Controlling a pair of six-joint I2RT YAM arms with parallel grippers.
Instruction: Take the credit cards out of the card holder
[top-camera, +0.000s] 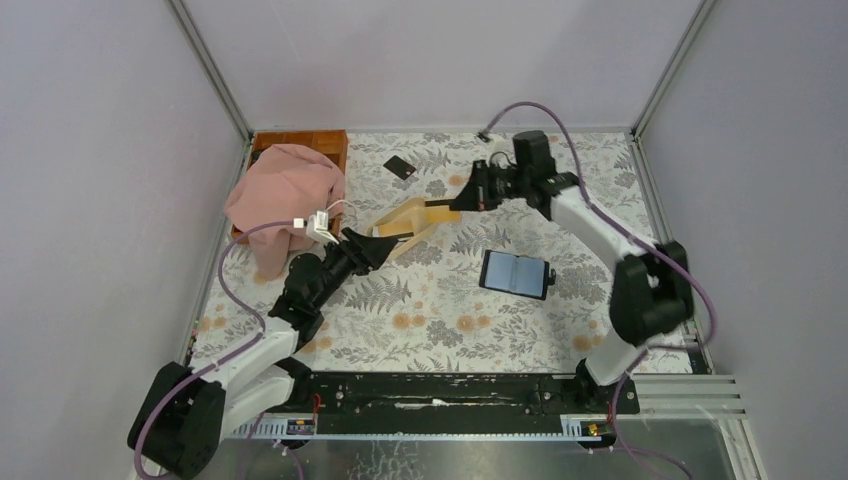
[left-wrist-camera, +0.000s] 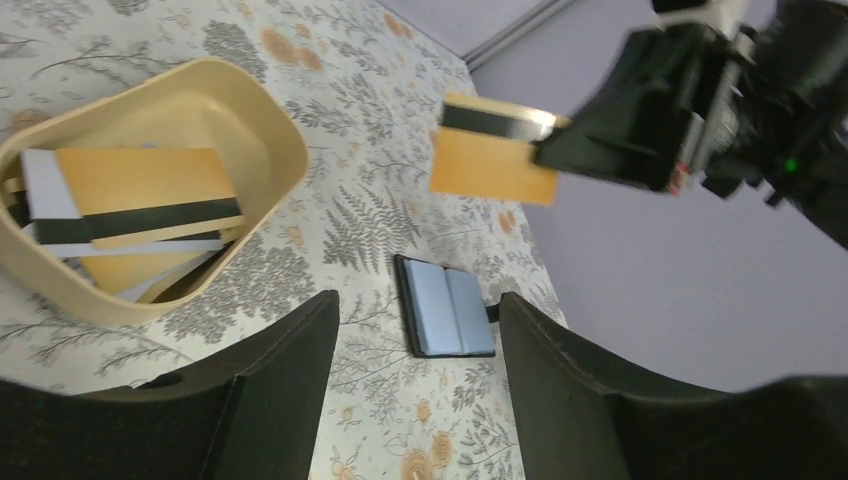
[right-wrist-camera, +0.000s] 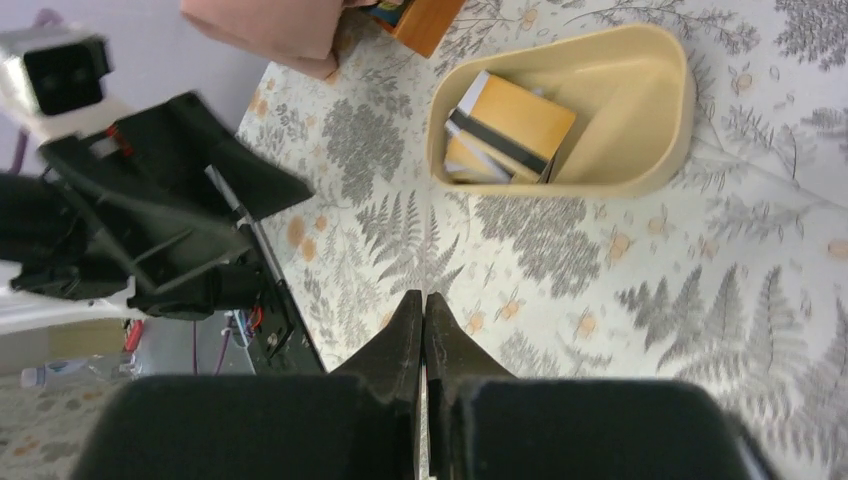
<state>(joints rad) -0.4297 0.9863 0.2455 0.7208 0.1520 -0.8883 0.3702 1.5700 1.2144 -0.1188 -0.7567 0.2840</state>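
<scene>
The card holder (top-camera: 516, 273) lies open on the table, blue-grey inside up, also in the left wrist view (left-wrist-camera: 447, 308). My right gripper (top-camera: 458, 200) is shut on an orange credit card (left-wrist-camera: 490, 165) with a black stripe and holds it in the air over the beige dish (top-camera: 405, 213). Several more striped cards (left-wrist-camera: 150, 185) lie in the dish (right-wrist-camera: 680, 90). My left gripper (top-camera: 388, 243) hovers open and empty beside the dish, its fingers (left-wrist-camera: 300, 350) apart. In the right wrist view the shut jaws (right-wrist-camera: 422, 310) show only a thin sliver between them.
A small black card (top-camera: 400, 166) lies flat at the back of the table. A pink cloth (top-camera: 285, 195) is draped over a wooden box (top-camera: 325, 140) at the back left. Grey walls with metal posts close in the table.
</scene>
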